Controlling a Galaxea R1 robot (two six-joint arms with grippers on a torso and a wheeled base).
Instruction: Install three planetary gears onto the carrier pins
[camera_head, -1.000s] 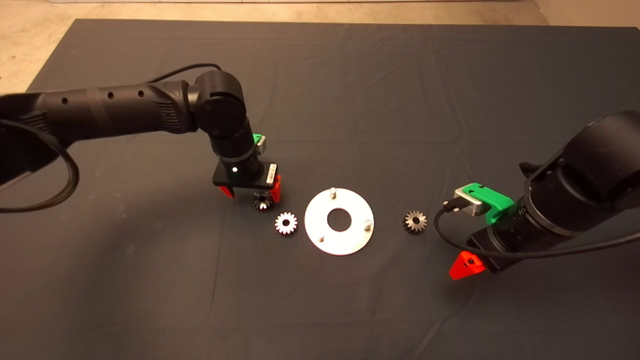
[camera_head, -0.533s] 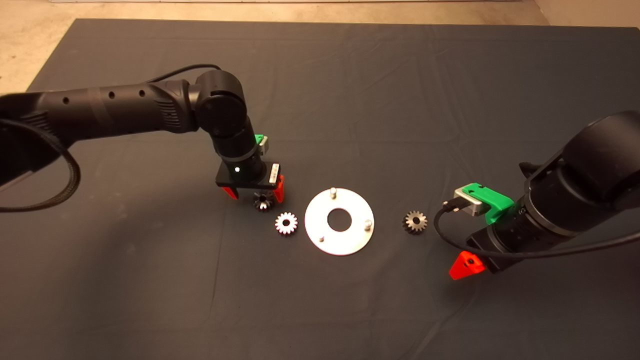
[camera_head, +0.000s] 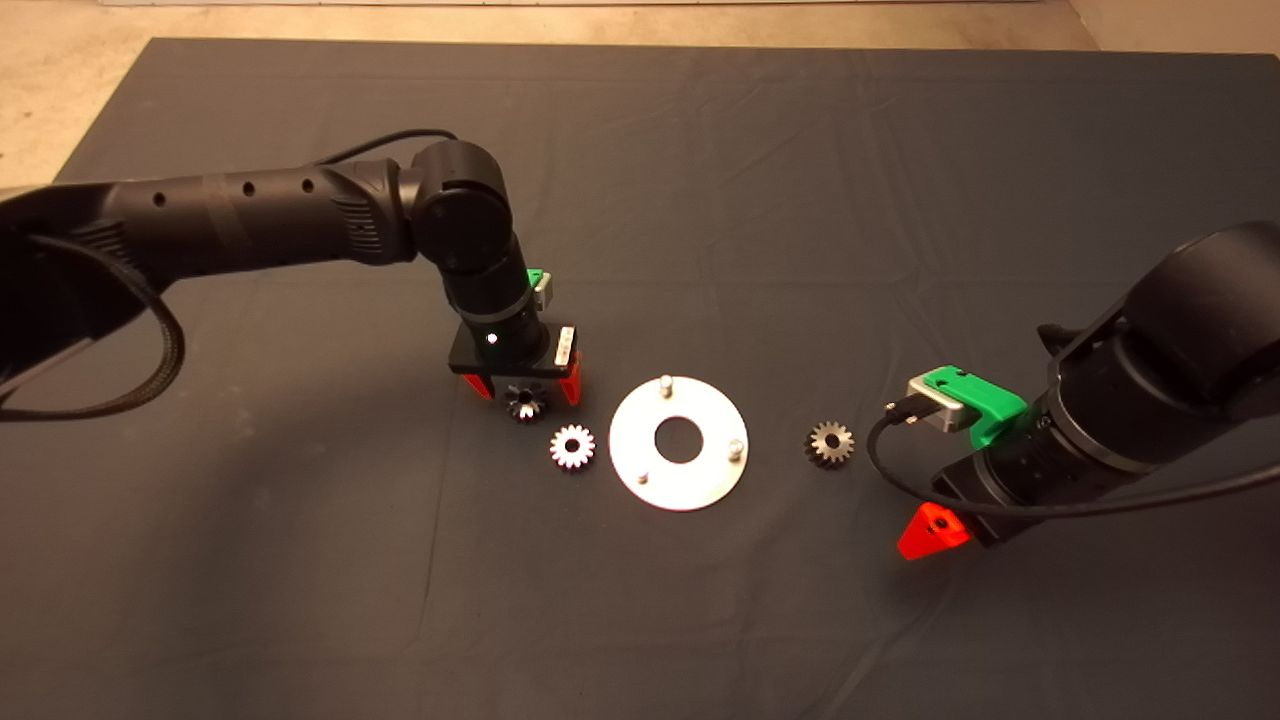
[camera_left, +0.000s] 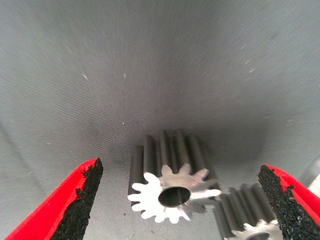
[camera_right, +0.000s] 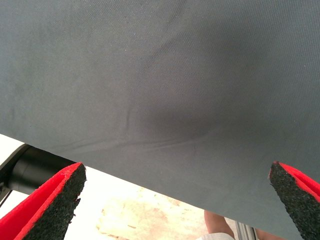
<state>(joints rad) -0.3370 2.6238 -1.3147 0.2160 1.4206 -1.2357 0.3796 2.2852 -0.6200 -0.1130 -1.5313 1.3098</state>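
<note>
Three gears: all on the mat (camera_head: 300, 560), none on a peg
Left gripper (camera_head: 526, 388): fingers apart, astride the far-left gear (camera_head: 525, 402)
Second gear (camera_head: 572, 447): just left of the disc (camera_head: 700, 480)
Third gear (camera_head: 829, 443): right of the disc
Pegs (camera_head: 665, 383): bare
Right gripper (camera_right: 175, 200): fingers apart, idle at near right

Both arms are matte black tubes with bulbous round joints; the left arm (camera_head: 250, 215) shows small dark holes and a braided black cable loop. Each wrist carries a green block, a silver connector and red fingers (camera_left: 55, 212) padded in gritty black foam.
</note>
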